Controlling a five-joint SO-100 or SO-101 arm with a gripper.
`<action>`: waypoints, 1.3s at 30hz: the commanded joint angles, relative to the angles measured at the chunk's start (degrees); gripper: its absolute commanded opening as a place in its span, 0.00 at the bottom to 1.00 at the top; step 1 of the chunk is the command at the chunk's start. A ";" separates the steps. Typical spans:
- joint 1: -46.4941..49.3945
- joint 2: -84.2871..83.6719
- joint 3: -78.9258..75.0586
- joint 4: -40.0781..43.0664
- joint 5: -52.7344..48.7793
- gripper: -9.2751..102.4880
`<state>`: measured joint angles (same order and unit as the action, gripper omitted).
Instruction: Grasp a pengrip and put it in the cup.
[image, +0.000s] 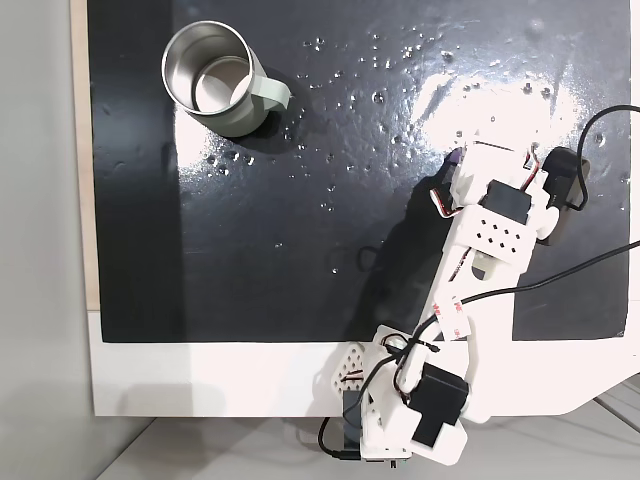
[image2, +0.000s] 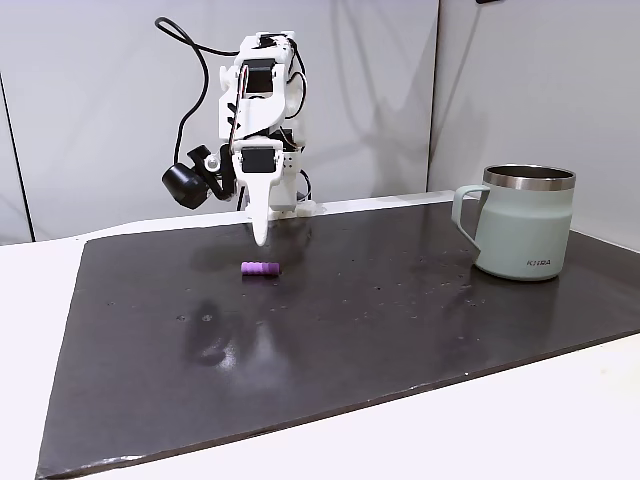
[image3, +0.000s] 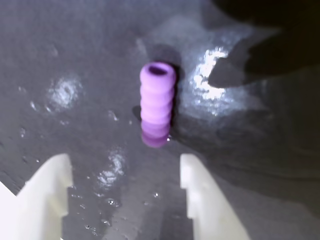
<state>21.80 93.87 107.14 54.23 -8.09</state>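
Your jaws are apart, empty, hovering above the counter. Pengrip (image3: 158, 104) lies just ahead, nearer the right jaw, long axis pointing straight away from the gripper (image3: 125, 172).

Bright glare on mat (image: 300, 200); wrist view blurred.

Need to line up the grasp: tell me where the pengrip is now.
In the wrist view the pengrip lies on the dark mat just ahead of the open jaws; in a fixed view it sits far left of the cup.
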 joint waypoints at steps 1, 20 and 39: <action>-0.53 -1.05 -4.66 1.05 -1.67 0.32; 1.49 -16.61 -15.21 10.55 1.76 0.08; -22.94 -1.23 -39.99 27.42 13.45 0.08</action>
<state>4.66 89.38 74.71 80.42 2.20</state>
